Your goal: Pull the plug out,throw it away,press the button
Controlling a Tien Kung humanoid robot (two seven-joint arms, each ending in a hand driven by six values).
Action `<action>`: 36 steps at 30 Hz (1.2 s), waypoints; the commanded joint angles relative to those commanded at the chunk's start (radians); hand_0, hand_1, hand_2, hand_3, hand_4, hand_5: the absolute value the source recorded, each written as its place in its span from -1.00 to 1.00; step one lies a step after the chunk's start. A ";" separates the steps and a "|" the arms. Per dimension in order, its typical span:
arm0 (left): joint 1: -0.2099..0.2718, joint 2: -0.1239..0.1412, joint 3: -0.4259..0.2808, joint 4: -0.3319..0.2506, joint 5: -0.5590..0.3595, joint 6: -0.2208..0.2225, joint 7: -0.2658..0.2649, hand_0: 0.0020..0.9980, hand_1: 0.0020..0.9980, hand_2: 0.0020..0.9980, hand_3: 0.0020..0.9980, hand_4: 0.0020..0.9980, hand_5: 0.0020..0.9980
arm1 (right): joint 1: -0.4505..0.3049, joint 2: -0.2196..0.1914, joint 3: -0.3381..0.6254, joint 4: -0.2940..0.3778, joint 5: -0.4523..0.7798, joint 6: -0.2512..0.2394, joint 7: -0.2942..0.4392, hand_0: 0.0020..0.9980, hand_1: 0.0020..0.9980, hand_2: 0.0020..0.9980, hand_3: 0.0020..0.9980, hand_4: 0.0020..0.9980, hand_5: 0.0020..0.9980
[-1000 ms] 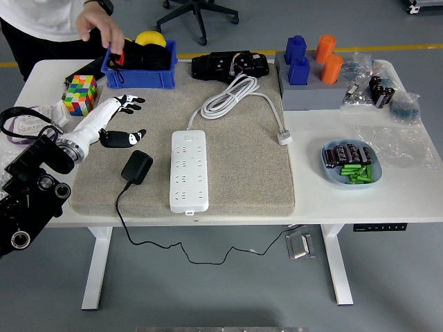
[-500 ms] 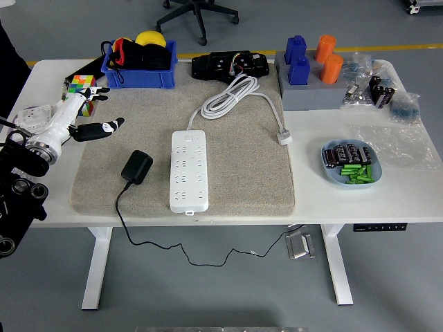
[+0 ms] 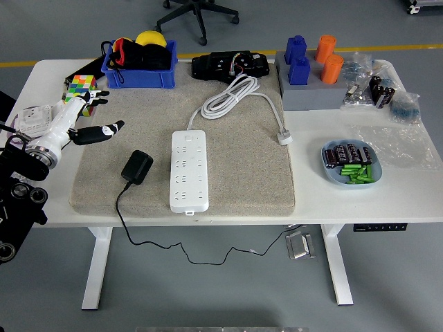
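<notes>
A white power strip [image 3: 189, 170] lies lengthwise on the grey mat [image 3: 242, 173], its white cable [image 3: 232, 97] coiled behind it. A black plug adapter [image 3: 137, 167] rests on the mat left of the strip, apart from it, with its thin black cord [image 3: 123, 221] hanging over the table's front edge. My left hand [image 3: 86, 117] hovers at the mat's left edge beside the colourful cube [image 3: 82, 88], fingers spread and holding nothing. The right arm is out of sight.
A blue bin [image 3: 138, 66] with red, black and yellow items stands at the back left. A black device [image 3: 230, 66] lies on the mat's back edge. Blue and orange blocks on a grey base [image 3: 310, 69], plastic bags [image 3: 387, 104] and a blue bowl [image 3: 349, 164] of parts fill the right side.
My left hand has drawn back leftwards from the adapter to the mat's left edge. The person's hand at the blue bin has left the view.
</notes>
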 joint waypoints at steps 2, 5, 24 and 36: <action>0.001 -0.001 -0.004 -0.003 0.000 -0.002 0.000 0.79 0.74 0.65 0.79 0.56 -0.46 | 0.000 0.001 0.001 0.000 0.000 0.000 0.000 0.54 0.46 0.45 0.43 0.77 0.32; 0.001 -0.001 -0.013 -0.006 0.001 -0.003 0.001 0.79 0.72 0.65 0.78 0.55 -0.47 | -0.001 0.003 0.003 0.000 -0.001 0.000 0.000 0.54 0.46 0.45 0.43 0.77 0.32; 0.002 0.007 0.006 -0.027 0.001 -0.014 0.012 0.78 0.72 0.64 0.78 0.54 -0.49 | -0.004 0.007 0.011 -0.001 0.000 0.000 0.000 0.54 0.46 0.45 0.43 0.77 0.32; -0.002 0.009 0.010 -0.030 0.005 -0.015 0.013 0.77 0.71 0.63 0.77 0.52 -0.54 | -0.002 0.007 0.013 -0.001 0.000 0.000 0.000 0.54 0.46 0.45 0.43 0.77 0.32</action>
